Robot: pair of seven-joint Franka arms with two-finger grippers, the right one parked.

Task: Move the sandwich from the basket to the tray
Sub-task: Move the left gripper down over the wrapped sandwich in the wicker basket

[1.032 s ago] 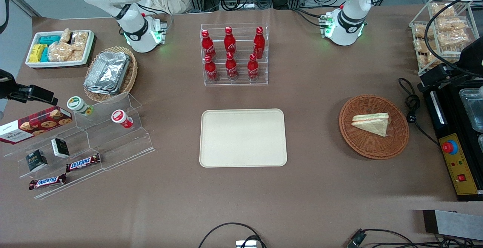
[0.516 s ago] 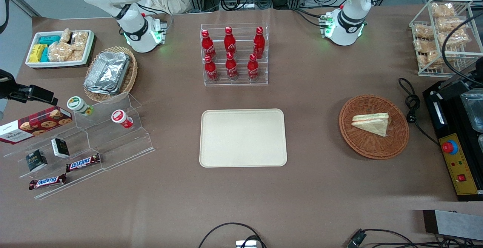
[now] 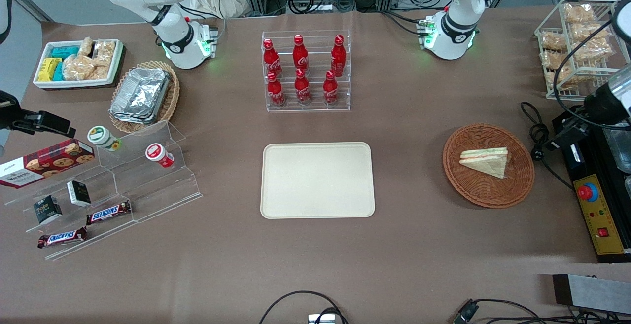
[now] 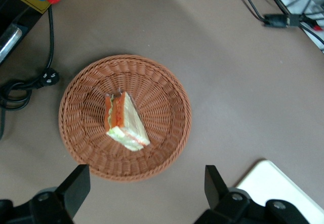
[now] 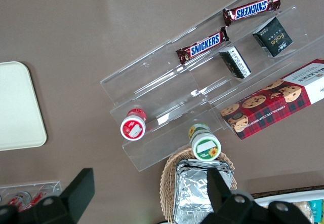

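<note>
The sandwich [image 4: 125,122] lies in the middle of the round basket [image 4: 167,148], toward the working arm's end of the counter [image 3: 419,245], and the pincer [image 4: 144,191] hangs high above it, wide open and holding nothing. To do this step well, I think the pincer should come straight down over the wedge and squeeze its two flat bread sides softly, staying clear of the basket's raised rim. The tray [image 3: 318,180] is bare and well apart, with open counter between, so there looks to be plenty of room to carry it across.
</note>
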